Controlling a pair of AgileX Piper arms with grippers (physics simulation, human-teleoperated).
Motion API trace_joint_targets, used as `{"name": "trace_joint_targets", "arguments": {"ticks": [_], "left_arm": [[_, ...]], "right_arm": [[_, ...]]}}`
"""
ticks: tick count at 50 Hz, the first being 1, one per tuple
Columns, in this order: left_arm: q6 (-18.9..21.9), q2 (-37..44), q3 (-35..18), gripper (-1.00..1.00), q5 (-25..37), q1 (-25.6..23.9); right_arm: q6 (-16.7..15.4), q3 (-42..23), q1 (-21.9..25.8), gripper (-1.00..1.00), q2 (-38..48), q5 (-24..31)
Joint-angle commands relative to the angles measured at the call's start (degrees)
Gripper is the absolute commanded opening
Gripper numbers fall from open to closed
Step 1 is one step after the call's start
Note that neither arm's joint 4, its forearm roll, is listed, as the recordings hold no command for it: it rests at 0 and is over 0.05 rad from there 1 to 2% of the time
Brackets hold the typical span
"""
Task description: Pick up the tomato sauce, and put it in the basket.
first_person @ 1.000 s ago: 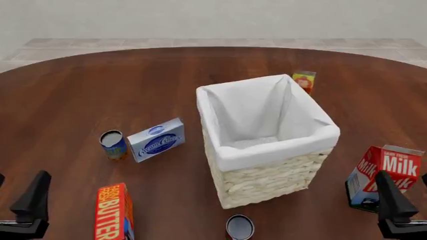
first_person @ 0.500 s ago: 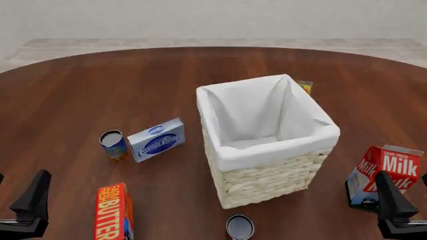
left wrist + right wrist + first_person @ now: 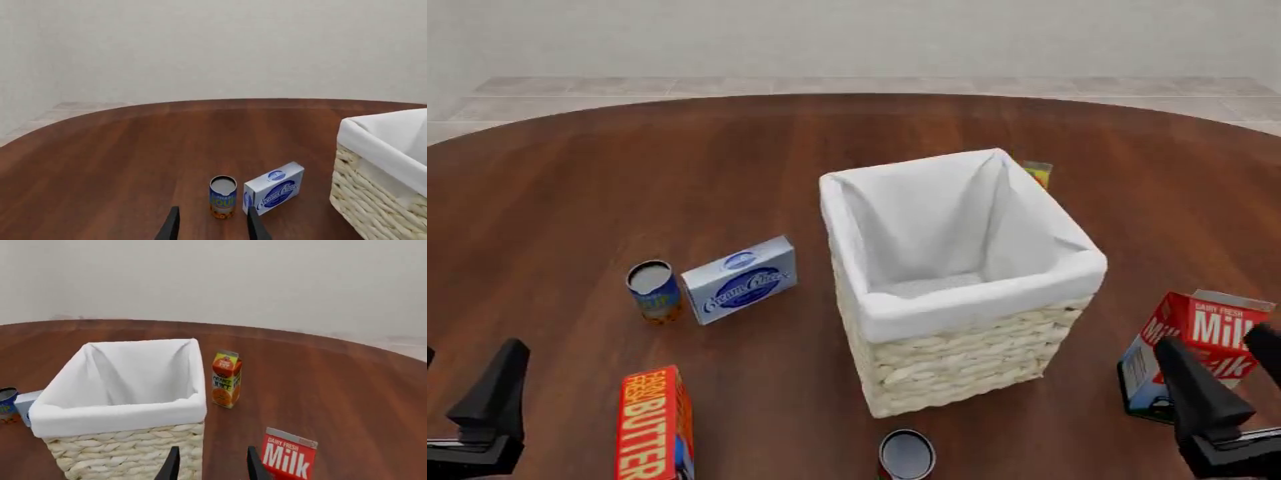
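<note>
Tomato sauce (image 3: 906,455) upright at 6 o'clock on the table (image 3: 627,170), just in front of the basket (image 3: 958,275), nothing between them. Left pincer (image 3: 487,415) at 8 and right pincer (image 3: 1214,420) at 4, both released, empty. Butter box (image 3: 654,425) at 7, milk carton (image 3: 1194,352) at 4. Blue-orange can (image 3: 654,290) and cream cheese box (image 3: 741,279) at 9. Juice carton (image 3: 226,379) behind basket at 1.

Left claw (image 3: 487,395) low, fingers apart, right claw (image 3: 1214,395) likewise, both empty
</note>
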Motion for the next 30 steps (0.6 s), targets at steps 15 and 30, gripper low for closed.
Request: {"name": "trace_joint_targets", "arguments": {"ticks": [15,30], "left_arm": [[0.2,-0.3,0.3,1.00,-0.1,0.0],[0.2,-0.3,0.2,1.00,0.0,0.0]], "right_arm": [[-4.1,-19.3,16.4,1.00,12.7,24.2],[-5.5,-28.1,22.4,1.00,22.5,32.8]]}}
